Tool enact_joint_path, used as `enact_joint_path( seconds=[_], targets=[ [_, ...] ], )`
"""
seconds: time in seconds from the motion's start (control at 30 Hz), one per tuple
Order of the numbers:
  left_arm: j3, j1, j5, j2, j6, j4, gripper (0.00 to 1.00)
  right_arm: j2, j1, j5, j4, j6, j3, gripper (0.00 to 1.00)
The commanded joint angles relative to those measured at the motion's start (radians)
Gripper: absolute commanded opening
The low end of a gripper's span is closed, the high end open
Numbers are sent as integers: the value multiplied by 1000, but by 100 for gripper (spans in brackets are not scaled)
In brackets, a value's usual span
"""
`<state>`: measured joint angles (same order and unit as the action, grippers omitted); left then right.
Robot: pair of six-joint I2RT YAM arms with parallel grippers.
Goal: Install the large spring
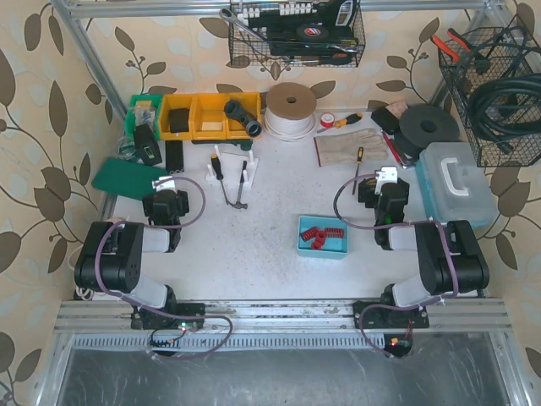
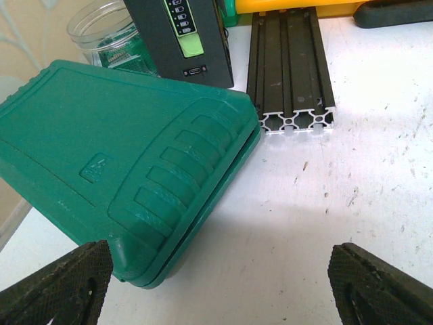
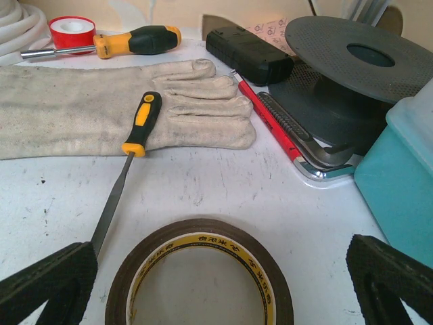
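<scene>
In the top view, both arms are seen folded back near their bases at the near edge of the table (image 1: 279, 199). The left tool (image 1: 165, 182) and the right tool (image 1: 385, 178) are held well apart from each other. A white stand (image 1: 230, 175) is set mid-table, with a screwdriver and a hammer resting on it. A blue tray (image 1: 323, 235) of small red parts lies nearer the right arm. The large spring cannot be picked out with certainty at this size; it is judged most likely to be among the red parts in the blue tray.

In the left wrist view, the left tool's fingers (image 2: 61, 288) are spread wide and nothing is held. A green case (image 2: 128, 176) and a black slotted rail (image 2: 289, 68) lie ahead; no spring is shown.

In the right wrist view, the right tool's fingers (image 3: 47, 288) are likewise spread fully and nothing is gripped. A roll of brown tape (image 3: 199, 271) lies on the table between them, untouched as far as can be told. A glove (image 3: 115, 112) and a yellow-handled file (image 3: 125, 169) lie beyond.

A steel spring is expected to be light, slick and round-sided, so it may roll or squirt from the pads. It would best be taken across the coils near the middle and squeezed only lightly.
</scene>
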<state>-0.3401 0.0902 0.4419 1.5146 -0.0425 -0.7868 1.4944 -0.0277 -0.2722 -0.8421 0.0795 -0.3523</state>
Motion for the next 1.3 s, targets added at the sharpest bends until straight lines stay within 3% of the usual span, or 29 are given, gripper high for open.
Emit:
enact_joint_path(
  seconds=[0.0,0.43,0.53,0.67,0.87,1.03,1.13,1.27],
  targets=[
    [-12,-12,-8,-16,18,-28,89,6,1,14,-20,1,-1,100],
    [-3,-12,-12,-24,10,-44,89,-16,1,20,-17,4,2,100],
    [-16,-10,-49,-96,-4,31,89,-130,1,65,134,20,-25,100],
    [-112,-10,-54,-236,17,308,90,-278,2,112,296,31,-70,100],
    [-315,-10,2,-404,192,752,90,-407,0,180,596,-36,-223,100],
    [-436,-10,-51,-512,356,969,90,-511,1,228,867,-214,-372,100],
    [-499,-10,-107,-572,471,1089,94,-508,1,195,1123,-410,-543,100],
    [-536,-10,-180,-625,568,1202,99,-417,3,226,1424,-439,-707,100]
  ],
)
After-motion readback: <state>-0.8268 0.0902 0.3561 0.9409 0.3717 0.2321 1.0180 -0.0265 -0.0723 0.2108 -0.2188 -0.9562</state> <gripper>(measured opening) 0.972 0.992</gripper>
